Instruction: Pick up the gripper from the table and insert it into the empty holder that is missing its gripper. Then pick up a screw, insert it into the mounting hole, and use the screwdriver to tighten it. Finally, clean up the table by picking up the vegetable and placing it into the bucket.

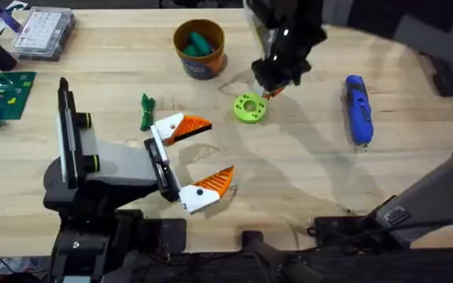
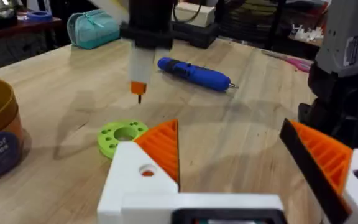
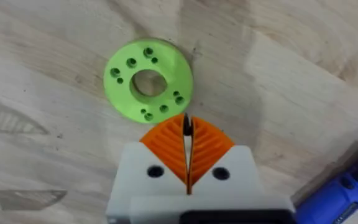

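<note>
Landmark = lime-green ring [image 1: 249, 108], lying flat on the table [image 1: 305, 173].

Nearest the bases: left gripper [image 1: 197, 159], nearer than the ring and off to its left side, fingers spread wide, holding nothing. It hangs well above the wood.

Next out: the vegetable [image 1: 145, 112], dark green, lying on the table left of the ring, well apart from it, just beyond the left gripper's far finger.

At the ring: right gripper [image 3: 187, 140] hovers just above and beside its right edge, orange pads pressed together on a thin dark bit [image 3: 188, 126] – prob. a screw, too small to be sure. In the left wrist view a small tip pokes down from the pads, not yet touching the ring.

Right of the ring, well apart: the screwdriver [image 1: 358, 108], blue, lying on the table untouched.

Beyond the ring, to its left: the bucket [image 1: 200, 48], upright, teal pieces already inside.

Step in hand, as I judge: screw insertion. Next move needs the tip lined up over one of the ring's small holes, then straight down; a tilt would prob. jam or drop it. Screwdriver + veg cleanup not yet done.
</note>
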{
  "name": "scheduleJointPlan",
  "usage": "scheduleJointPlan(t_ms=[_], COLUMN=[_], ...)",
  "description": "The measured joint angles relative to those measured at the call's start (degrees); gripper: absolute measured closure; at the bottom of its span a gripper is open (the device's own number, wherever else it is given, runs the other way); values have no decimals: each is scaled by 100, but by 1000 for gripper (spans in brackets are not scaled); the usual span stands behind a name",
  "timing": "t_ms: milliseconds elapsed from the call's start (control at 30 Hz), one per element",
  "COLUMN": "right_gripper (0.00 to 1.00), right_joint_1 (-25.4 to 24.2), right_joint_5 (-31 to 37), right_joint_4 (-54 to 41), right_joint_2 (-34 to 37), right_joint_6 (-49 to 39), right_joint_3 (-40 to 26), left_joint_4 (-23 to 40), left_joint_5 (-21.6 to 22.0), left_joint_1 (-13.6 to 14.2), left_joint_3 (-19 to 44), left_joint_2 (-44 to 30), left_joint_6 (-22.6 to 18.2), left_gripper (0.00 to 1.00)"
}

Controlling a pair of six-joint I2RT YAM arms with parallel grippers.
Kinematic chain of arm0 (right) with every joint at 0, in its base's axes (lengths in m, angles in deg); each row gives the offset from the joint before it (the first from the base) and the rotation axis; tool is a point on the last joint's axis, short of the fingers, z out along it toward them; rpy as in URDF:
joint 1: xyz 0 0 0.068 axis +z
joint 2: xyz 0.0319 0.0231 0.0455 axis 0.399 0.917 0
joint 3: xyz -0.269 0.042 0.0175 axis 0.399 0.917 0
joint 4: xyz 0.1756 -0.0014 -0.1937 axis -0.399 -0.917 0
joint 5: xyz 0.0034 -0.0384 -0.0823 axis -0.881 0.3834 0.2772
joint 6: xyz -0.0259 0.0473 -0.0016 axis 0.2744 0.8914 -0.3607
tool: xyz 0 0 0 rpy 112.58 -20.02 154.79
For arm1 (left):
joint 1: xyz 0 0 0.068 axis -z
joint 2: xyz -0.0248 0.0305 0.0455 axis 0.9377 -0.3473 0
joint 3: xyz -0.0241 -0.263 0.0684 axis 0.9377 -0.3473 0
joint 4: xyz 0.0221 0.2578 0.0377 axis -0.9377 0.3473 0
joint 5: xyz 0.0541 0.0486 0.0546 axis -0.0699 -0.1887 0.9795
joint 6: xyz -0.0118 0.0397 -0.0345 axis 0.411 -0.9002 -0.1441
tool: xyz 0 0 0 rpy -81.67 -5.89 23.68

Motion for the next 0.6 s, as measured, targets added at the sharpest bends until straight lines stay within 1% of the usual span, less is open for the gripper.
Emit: scheduleJointPlan(t_ms=[233, 600], right_gripper=[995, 995], right_joint_1=[1, 73], right_joint_5=[2, 8], right_joint_4=[-806, -1558], right_joint_2=[-171, -176], right_joint_6=[-5, -117], right_joint_3=[-1043, -2638], left_joint_4=[2, 5], left_joint_5=[0, 2], left_joint_1=[0, 0], left_joint_3=[0, 0], left_joint_2=[0, 0], left_joint_6=[0, 0], left_gripper=[9, 9])
